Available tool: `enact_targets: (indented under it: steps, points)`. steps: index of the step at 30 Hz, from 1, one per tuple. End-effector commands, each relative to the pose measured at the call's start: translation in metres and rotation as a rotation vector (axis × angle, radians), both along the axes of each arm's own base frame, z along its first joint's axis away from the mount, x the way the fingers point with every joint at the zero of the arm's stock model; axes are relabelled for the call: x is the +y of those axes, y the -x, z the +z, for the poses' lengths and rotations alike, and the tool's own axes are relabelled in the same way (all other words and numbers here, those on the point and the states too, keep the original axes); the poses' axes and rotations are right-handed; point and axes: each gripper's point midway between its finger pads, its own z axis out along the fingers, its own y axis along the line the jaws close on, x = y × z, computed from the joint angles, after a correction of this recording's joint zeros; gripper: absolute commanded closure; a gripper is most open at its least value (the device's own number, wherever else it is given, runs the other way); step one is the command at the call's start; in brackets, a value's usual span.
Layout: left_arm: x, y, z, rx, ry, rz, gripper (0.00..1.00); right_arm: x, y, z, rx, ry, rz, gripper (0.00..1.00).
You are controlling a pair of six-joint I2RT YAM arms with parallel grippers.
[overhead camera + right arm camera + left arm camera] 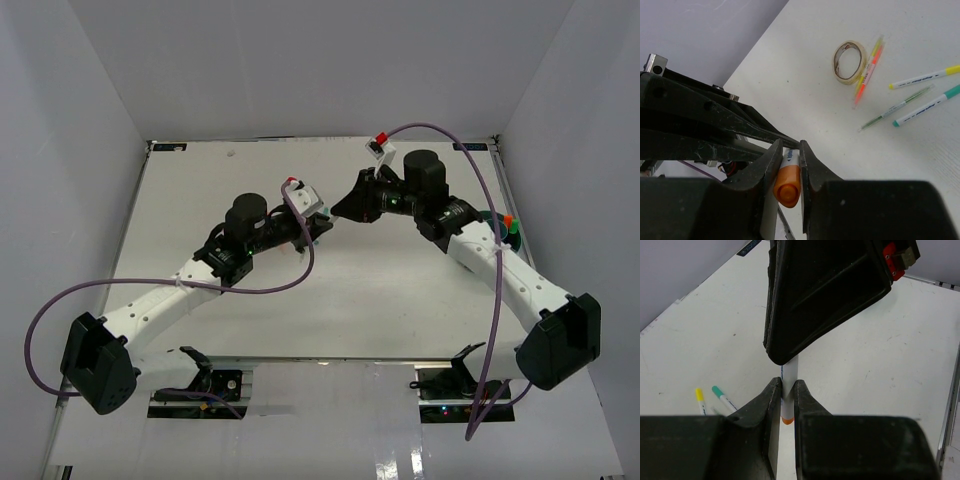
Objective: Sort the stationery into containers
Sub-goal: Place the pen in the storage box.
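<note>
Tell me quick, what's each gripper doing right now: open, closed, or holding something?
Left gripper: closed on the white plastic marker pen with an orange cap.
Right gripper: closed on that same marker.

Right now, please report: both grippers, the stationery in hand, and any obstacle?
Left gripper shut on white plastic pen with orange cap. Right gripper shut on same pen. Beige tape ring, loose pens on white table, clear of both.

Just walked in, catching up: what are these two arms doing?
Both arms hold one white marker with an orange cap between them, like a handover. The left gripper and the right gripper are both shut on it, at opposite ends. More pens and a beige tape roll lie loose on the white table.
</note>
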Motion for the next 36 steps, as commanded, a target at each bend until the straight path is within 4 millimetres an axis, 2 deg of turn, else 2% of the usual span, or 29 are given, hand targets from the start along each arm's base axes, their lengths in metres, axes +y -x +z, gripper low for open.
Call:
enact_targets:
  steps: [1, 2, 3, 4, 5, 6, 7, 8, 10, 11, 15, 16, 18, 19, 22, 27, 30, 36]
  points:
    - [0.000, 0.009, 0.007, -0.006, 0.023, -0.024, 0.82, -0.012, -0.011, 0.020, -0.118, -0.002, -0.083, 0.92]
    - [0.000, 0.009, 0.005, 0.002, 0.023, -0.019, 0.74, -0.016, -0.012, 0.017, -0.123, 0.014, -0.102, 0.92]
    - [0.000, 0.007, 0.004, 0.009, 0.023, -0.009, 0.50, -0.023, -0.012, 0.015, -0.126, 0.036, -0.130, 0.92]
    - [0.002, 0.004, 0.002, 0.022, 0.026, 0.012, 0.38, -0.028, -0.014, 0.012, -0.134, 0.054, -0.159, 0.92]
    - [0.003, 0.003, 0.002, 0.029, 0.031, 0.026, 0.27, -0.040, -0.022, 0.001, -0.146, 0.103, -0.228, 0.92]
    - [0.003, 0.000, 0.002, 0.038, 0.042, 0.045, 0.16, -0.051, -0.021, 0.003, -0.167, 0.119, -0.273, 0.92]
    - [0.006, -0.004, 0.001, 0.066, 0.058, 0.085, 0.02, -0.062, -0.023, -0.004, -0.171, 0.152, -0.317, 0.92]
    - [0.007, -0.007, 0.000, 0.078, 0.062, 0.106, 0.02, -0.080, -0.033, -0.010, -0.188, 0.200, -0.410, 0.92]
    - [0.010, -0.014, -0.003, 0.111, 0.065, 0.158, 0.02, -0.110, -0.033, -0.021, -0.198, 0.245, -0.524, 0.92]
    - [0.012, -0.023, -0.003, 0.142, 0.077, 0.216, 0.02, -0.133, -0.040, -0.025, -0.209, 0.286, -0.638, 0.92]
    - [0.024, -0.041, -0.021, 0.213, 0.040, 0.350, 0.02, -0.207, -0.036, -0.044, -0.239, 0.396, -0.921, 0.92]
    - [0.026, -0.044, -0.024, 0.221, 0.035, 0.370, 0.02, -0.232, -0.037, -0.045, -0.242, 0.430, -1.027, 0.92]
    - [0.029, -0.050, -0.030, 0.243, 0.022, 0.403, 0.02, -0.257, -0.033, -0.043, -0.248, 0.440, -1.117, 0.92]
    - [0.030, -0.051, -0.030, 0.246, 0.021, 0.408, 0.02, -0.277, -0.032, -0.047, -0.239, 0.466, -1.191, 0.92]
    - [0.029, -0.049, -0.032, 0.254, 0.019, 0.400, 0.02, -0.305, -0.030, -0.050, -0.225, 0.471, -1.297, 0.92]
    - [0.033, -0.052, -0.033, 0.246, 0.015, 0.428, 0.02, -0.327, -0.034, -0.058, -0.206, 0.464, -1.375, 0.92]
    - [0.038, -0.056, -0.031, 0.233, 0.019, 0.462, 0.02, -0.339, -0.038, -0.069, -0.182, 0.471, -1.411, 0.92]
    - [0.038, -0.056, -0.034, 0.238, 0.013, 0.465, 0.02, -0.348, -0.047, -0.091, -0.153, 0.432, -1.418, 0.92]
